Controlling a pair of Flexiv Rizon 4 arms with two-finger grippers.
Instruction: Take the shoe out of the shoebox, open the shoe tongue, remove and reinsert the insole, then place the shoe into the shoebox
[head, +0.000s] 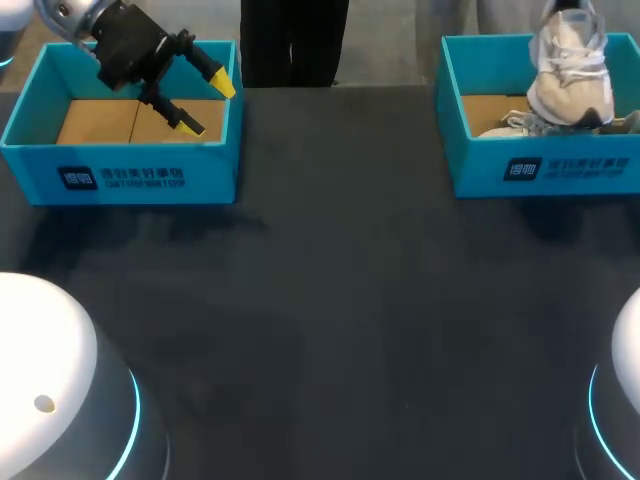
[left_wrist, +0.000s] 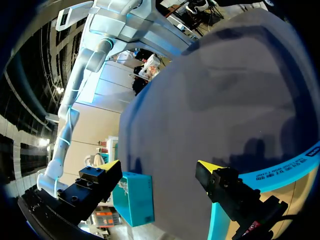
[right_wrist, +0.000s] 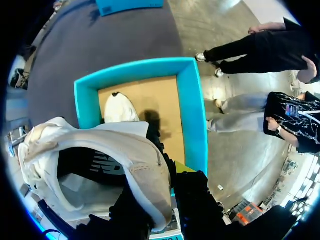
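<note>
Right gripper (right_wrist: 167, 194) is closed on the heel wall of the shoe (head: 570, 75), one finger inside the collar and one outside. The shoe hangs toe-down just above the right box (head: 545, 165). Left gripper (head: 205, 103) is wide open and empty over the left box (head: 120, 175). Risk: this thin single-edge pinch could let the shoe swing, slip free, or catch the rim.

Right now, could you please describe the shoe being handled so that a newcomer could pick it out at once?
On the dark table, find the teal shoebox at the far right. The white shoe hangs above its rim, its heel collar held in the right arm's jaws. The other white shoe lies on the box's cardboard floor.
</note>
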